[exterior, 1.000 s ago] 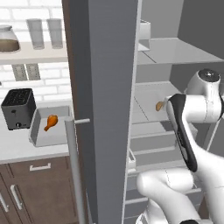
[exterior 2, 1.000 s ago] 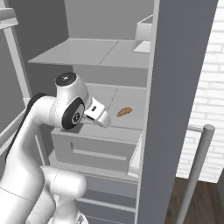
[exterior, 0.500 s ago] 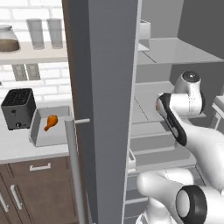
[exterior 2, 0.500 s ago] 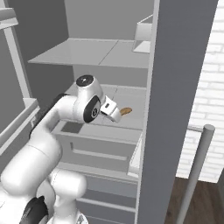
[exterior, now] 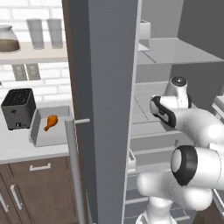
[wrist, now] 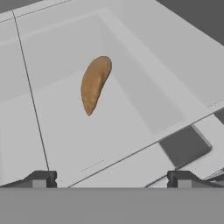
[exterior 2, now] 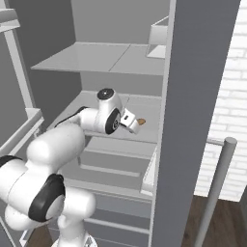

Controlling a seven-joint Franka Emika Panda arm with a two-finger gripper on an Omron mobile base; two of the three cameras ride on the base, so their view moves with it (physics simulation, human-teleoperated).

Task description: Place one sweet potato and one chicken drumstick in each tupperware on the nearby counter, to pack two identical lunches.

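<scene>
Left base view:
- tupperware [exterior: 41,135]: on the counter [exterior: 17,151], just right of the toaster [exterior: 18,108]; a drumstick [exterior: 51,122] lies in it and no potato, so this lunch looks half packed.
- arm: it has swung further left into the open fridge [exterior: 175,50] and covers the potato from here.

Right base view:
- gripper [exterior 2: 132,124]: deep over the middle shelf [exterior 2: 149,108], nearer the potato [exterior 2: 141,122] than a second ago; from this side they look almost touching.

Hand view:
- potato [wrist: 95,83]: lies alone on the pale shelf, ahead of the fingertips [wrist: 41,179] and apart from them.
- gripper [wrist: 111,179]: jaws spread wide, holding nothing.

What it means:
- step: a reach for the potato, grasp not yet made; it looks bound for the tupperware.
</scene>
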